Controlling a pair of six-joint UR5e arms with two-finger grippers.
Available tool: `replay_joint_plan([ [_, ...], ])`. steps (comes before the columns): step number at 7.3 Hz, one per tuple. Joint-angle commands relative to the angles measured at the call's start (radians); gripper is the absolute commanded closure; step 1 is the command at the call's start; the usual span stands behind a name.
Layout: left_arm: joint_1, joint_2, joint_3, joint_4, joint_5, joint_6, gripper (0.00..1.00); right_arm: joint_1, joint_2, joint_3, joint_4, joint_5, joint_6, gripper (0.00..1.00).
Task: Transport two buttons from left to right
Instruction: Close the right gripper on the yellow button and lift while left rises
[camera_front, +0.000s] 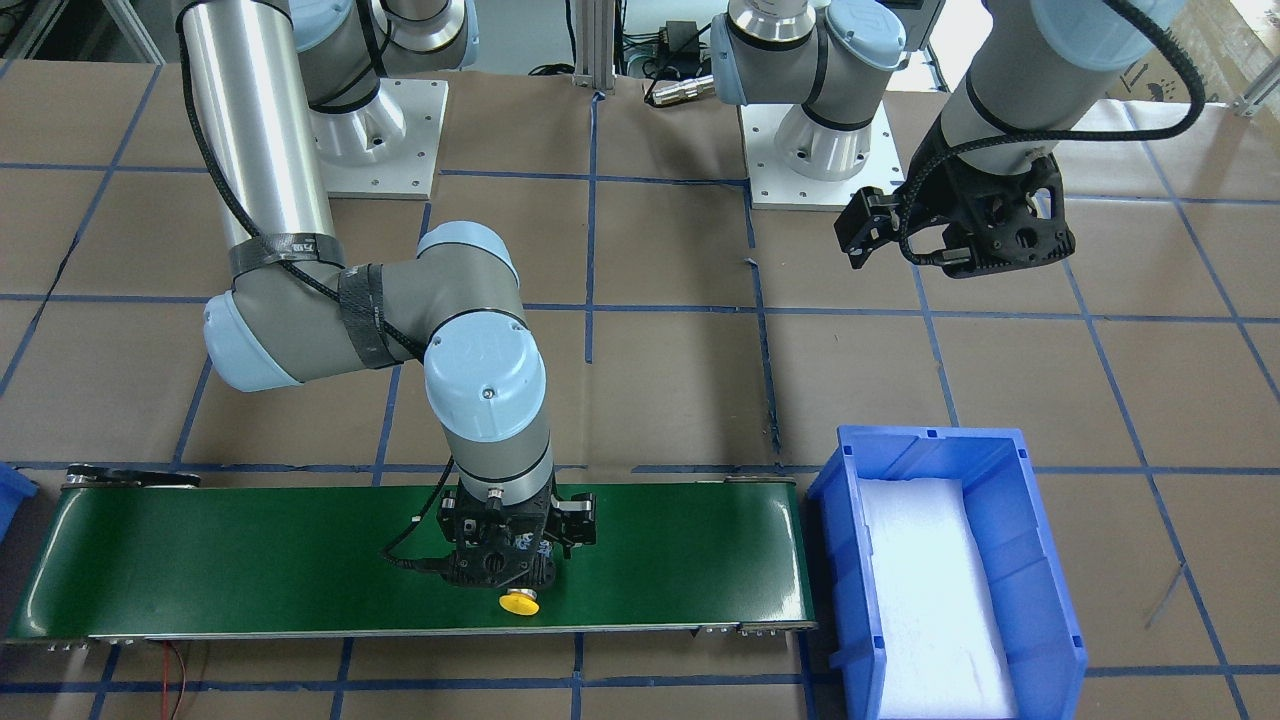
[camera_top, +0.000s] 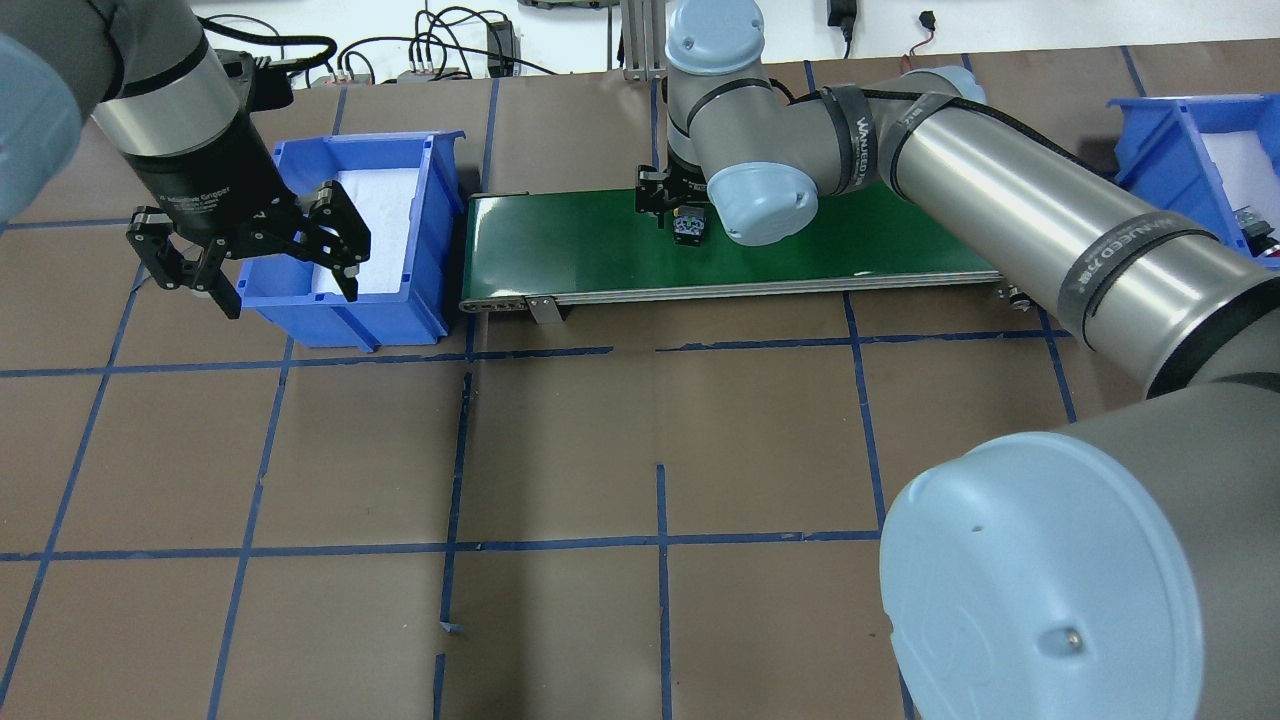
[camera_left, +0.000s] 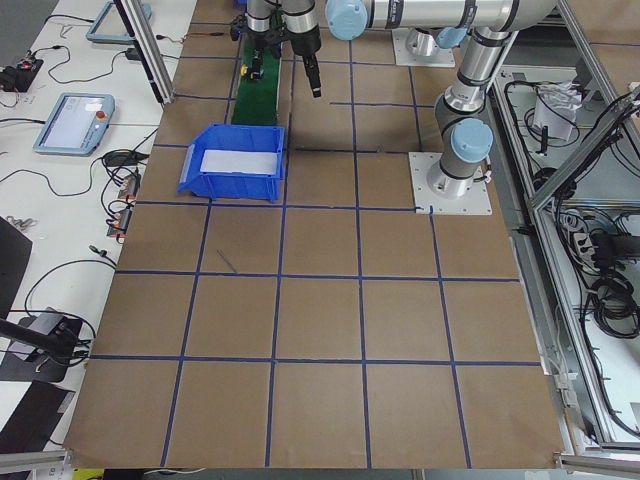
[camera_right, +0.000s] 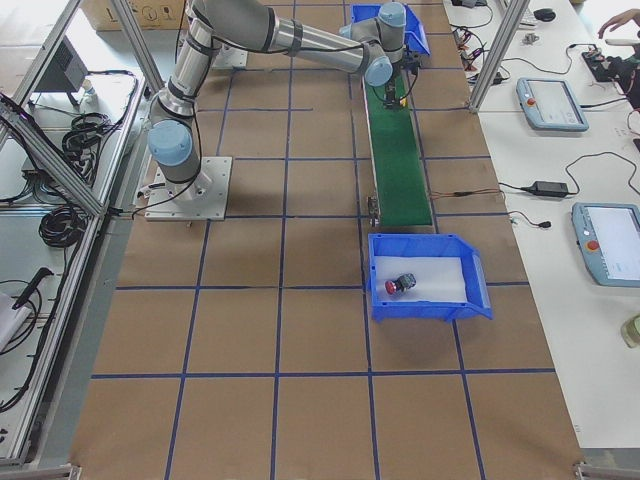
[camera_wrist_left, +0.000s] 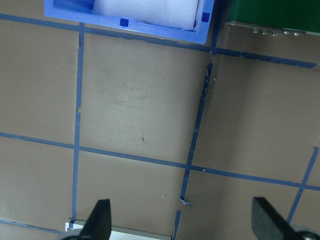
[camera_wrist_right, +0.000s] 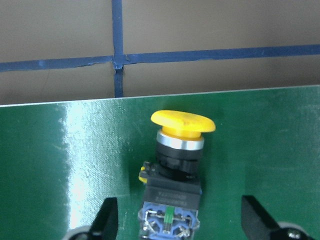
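The right claw (camera_wrist_right: 181, 220) hangs wide open on both sides of the yellow button (camera_wrist_right: 177, 160) lying on the green belt (camera_wrist_right: 60, 165), and a crooked squeeze could pop it away.

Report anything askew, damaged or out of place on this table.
The yellow button lies tipped on its side on the green belt, inside the open right tool. The blue grid tape is frayed and peeling near the blue bin. Nothing looks spilled.

Glossy belt (camera_front: 250, 560), matt paper table (camera_front: 660, 400) (blue-taped), smooth plastic yellow button (camera_wrist_right: 177, 160).
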Motion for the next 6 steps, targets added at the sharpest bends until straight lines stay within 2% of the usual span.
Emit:
replay_joint_plan([
  [1,0.022,-0.078,0.031,0.138,0.005,0.08,0.0,-0.011,0.006,-0.014,0.012,0.0,-0.054,0.65],
  [2,0.06,-0.144,0.076,0.168,-0.009,0.082,0.0,-0.016,0.004,-0.02,0.017,-0.002,-0.085,0.91],
  [4,0.075,-0.265,0.137,0.205,-0.009,0.122,0.0,-0.029,0.003,-0.024,0.021,0.0,-0.091,0.92],
  [6,0.069,-0.335,0.139,0.332,-0.011,0.17,0.0,-0.124,-0.016,-0.031,0.064,0.004,-0.245,0.92],
])
